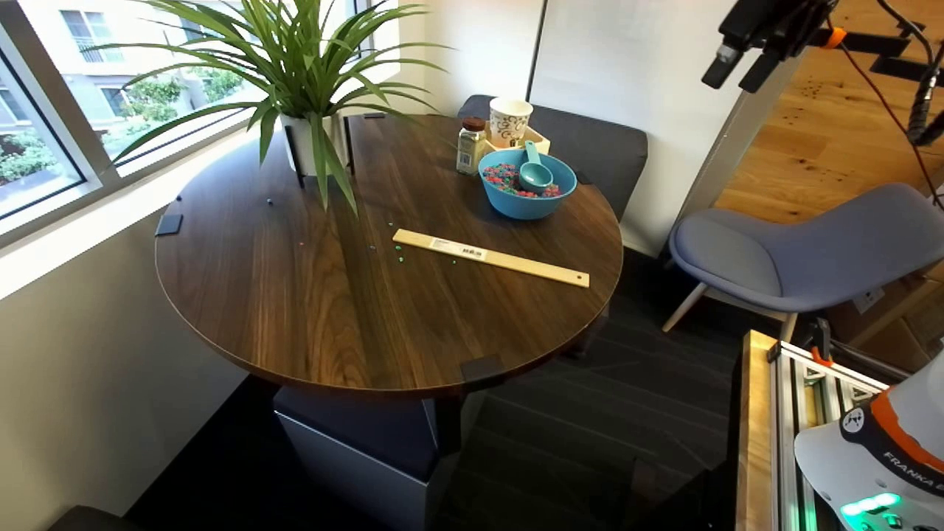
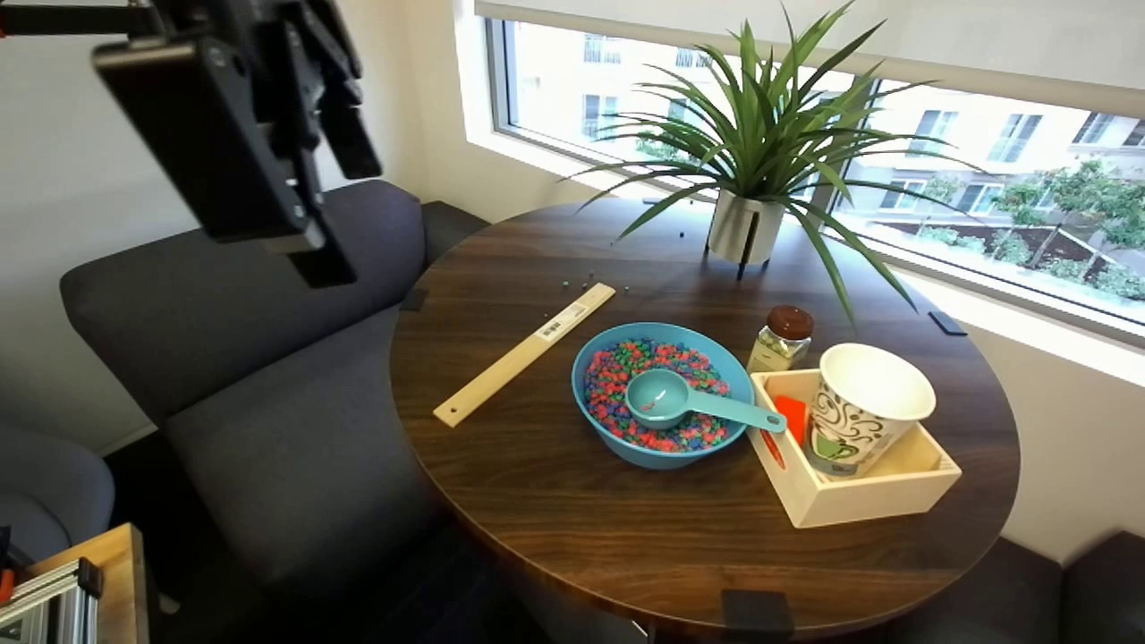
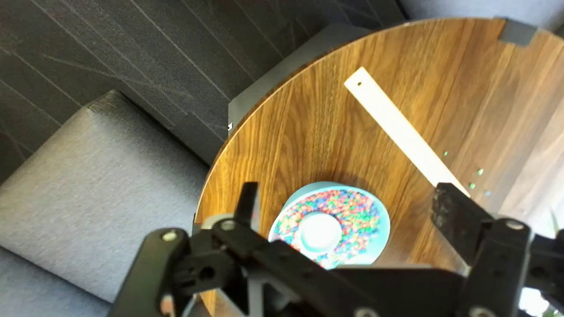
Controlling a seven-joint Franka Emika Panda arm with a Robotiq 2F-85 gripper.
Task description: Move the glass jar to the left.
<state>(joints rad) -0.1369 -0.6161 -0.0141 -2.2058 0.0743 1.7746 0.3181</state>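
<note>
The glass jar, small and clear with pale beige contents and a brown lid, stands upright on the round wooden table (image 1: 346, 310). It shows in both exterior views (image 1: 470, 153) (image 2: 776, 351), beside the blue bowl and a wooden box. It does not show in the wrist view. My gripper (image 1: 734, 77) is high in the air, away from the jar; it also shows in an exterior view (image 2: 344, 215). In the wrist view the fingers (image 3: 347, 186) are wide apart with nothing between them, above the bowl side of the table.
The blue bowl (image 2: 662, 458) holds coloured beads and a teal scoop (image 2: 660, 399). The wooden box (image 2: 868, 496) holds a paper cup (image 2: 854, 420). A wooden ruler (image 2: 514, 362) lies flat. A potted plant (image 2: 747, 228) stands near the window. A few loose beads lie on the table.
</note>
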